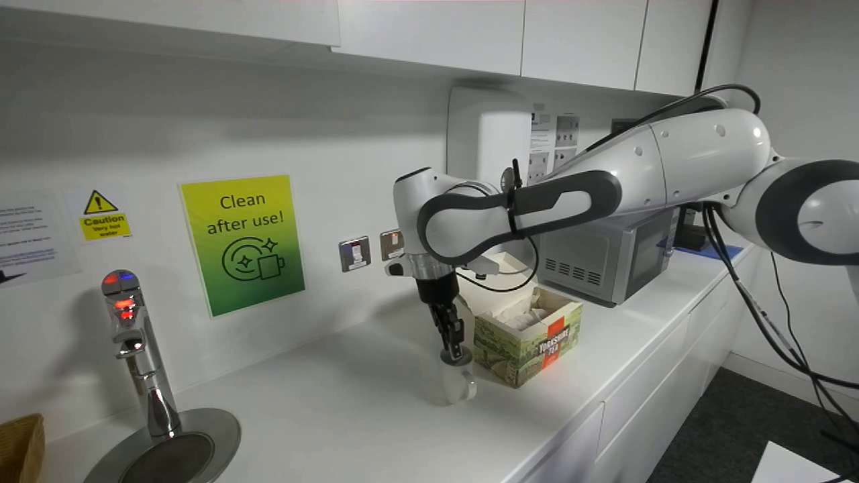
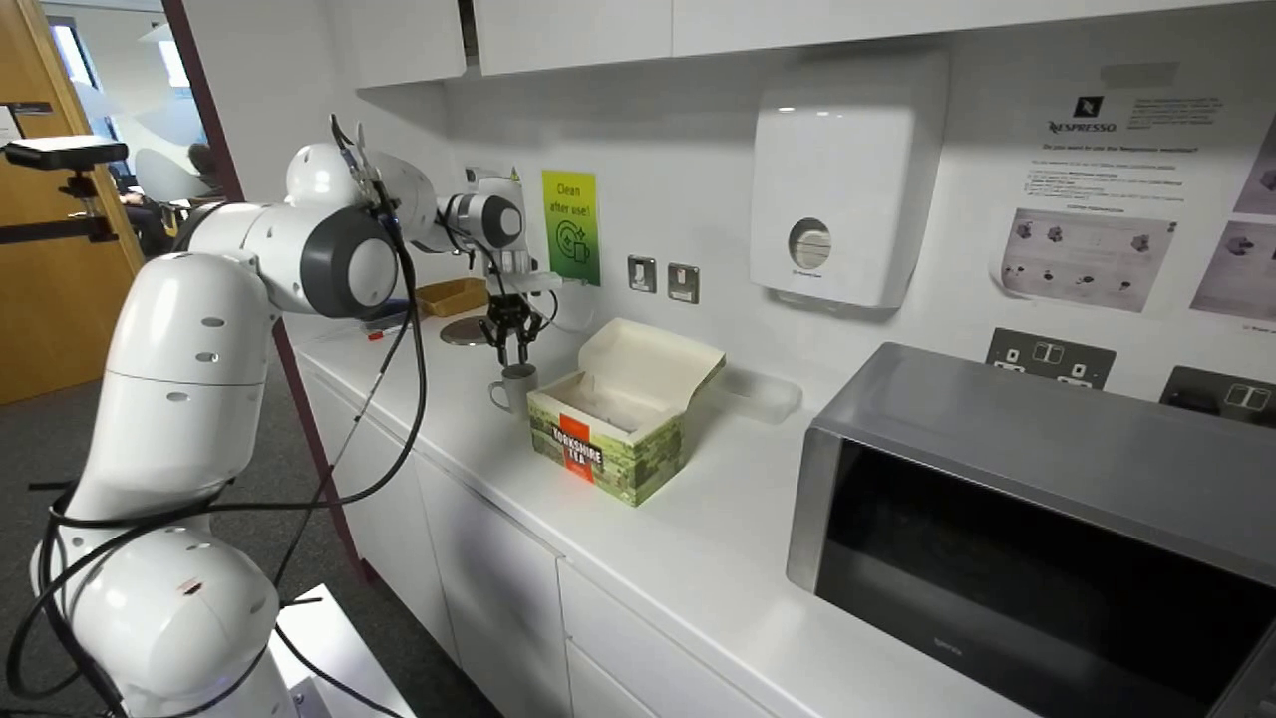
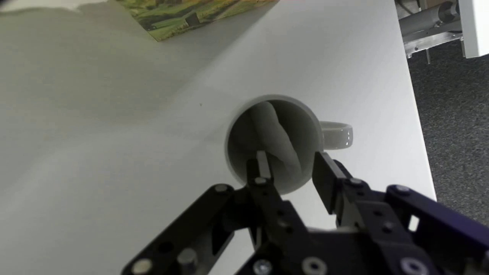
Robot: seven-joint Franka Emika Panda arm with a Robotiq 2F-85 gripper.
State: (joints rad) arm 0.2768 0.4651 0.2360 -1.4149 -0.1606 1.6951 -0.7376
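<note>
In the wrist view, a green tea box stands at the left on the tabletop, mostly cut off by the top edge. Right of it, the pale mug sits just beneath the gripper, whose fingers stand apart with nothing held and hide part of the rim; whether they touch it, I cannot tell. Inside, a limp pale object is hard to identify. The handle points right.

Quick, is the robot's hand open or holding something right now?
Gripper: open, jaws apart by the mug, nothing held.
</note>
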